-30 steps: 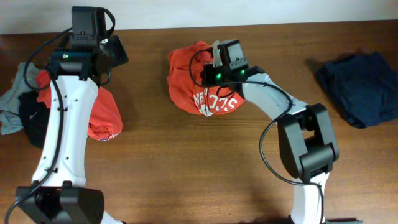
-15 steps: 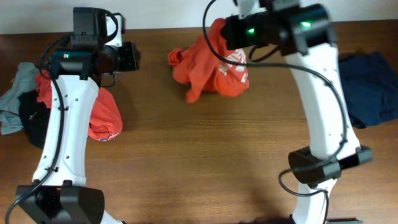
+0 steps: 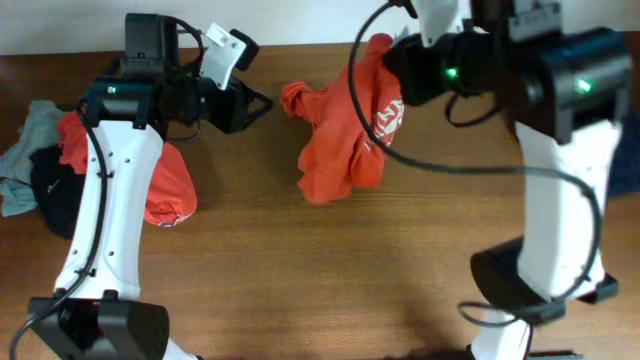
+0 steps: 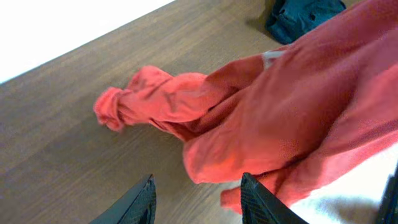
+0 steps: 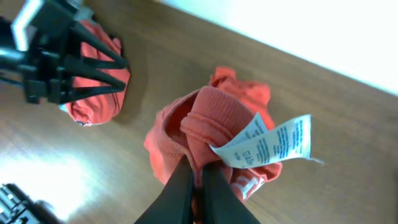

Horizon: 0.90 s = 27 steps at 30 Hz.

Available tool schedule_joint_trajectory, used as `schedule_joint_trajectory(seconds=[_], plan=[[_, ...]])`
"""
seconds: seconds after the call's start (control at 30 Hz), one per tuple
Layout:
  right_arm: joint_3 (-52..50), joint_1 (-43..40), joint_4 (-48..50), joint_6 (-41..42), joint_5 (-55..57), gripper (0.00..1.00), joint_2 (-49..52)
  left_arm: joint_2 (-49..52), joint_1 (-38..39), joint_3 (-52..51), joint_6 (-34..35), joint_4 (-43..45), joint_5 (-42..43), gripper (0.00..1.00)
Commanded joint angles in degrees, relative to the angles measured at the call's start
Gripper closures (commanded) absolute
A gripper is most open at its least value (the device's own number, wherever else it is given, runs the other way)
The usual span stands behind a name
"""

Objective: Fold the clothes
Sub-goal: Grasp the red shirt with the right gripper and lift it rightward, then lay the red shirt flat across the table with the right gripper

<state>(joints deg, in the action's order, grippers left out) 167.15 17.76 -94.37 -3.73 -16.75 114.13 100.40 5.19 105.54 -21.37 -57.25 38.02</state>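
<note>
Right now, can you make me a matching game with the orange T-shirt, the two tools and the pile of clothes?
Things:
1. orange T-shirt
2. left tool
3. right tool
4. pile of clothes

States:
A. open, holding nothing
B. lying at the left end of the table
C. hanging down, held by its top
D. shut, pinching cloth

Pairs: 1-C, 2-A, 3-D, 4-B

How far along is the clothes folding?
Done: nothing looks folded. In hand: the right hand is shut on the collar of the orange-red cloth T-shirt with white lettering, holding it up bunched; the left hand is open near it, touching nothing. Left: spreading and folding that shirt, then the crumpled red, black and grey pile and the dark navy garment.
</note>
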Motion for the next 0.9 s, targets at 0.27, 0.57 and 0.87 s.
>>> schedule_joint_trajectory(seconds=[0.27, 0.57, 0.87], plan=[[2.3, 0.1, 7.5, 1.1, 36.9, 0.96, -20.2, 0.7, -0.1, 0.3, 2.1, 2.8, 2.1, 0.56], [0.2, -8.8, 7.3, -0.6, 23.5, 0.96, -16.3, 0.7, -0.9, 0.4, 10.4, 6.4, -9.7, 0.56], [-8.9, -7.1, 6.7, -2.9, -2.2, 0.96, 2.4, 0.7, -12.9, 1.1, 17.3, 7.6, -12.5, 0.56]])
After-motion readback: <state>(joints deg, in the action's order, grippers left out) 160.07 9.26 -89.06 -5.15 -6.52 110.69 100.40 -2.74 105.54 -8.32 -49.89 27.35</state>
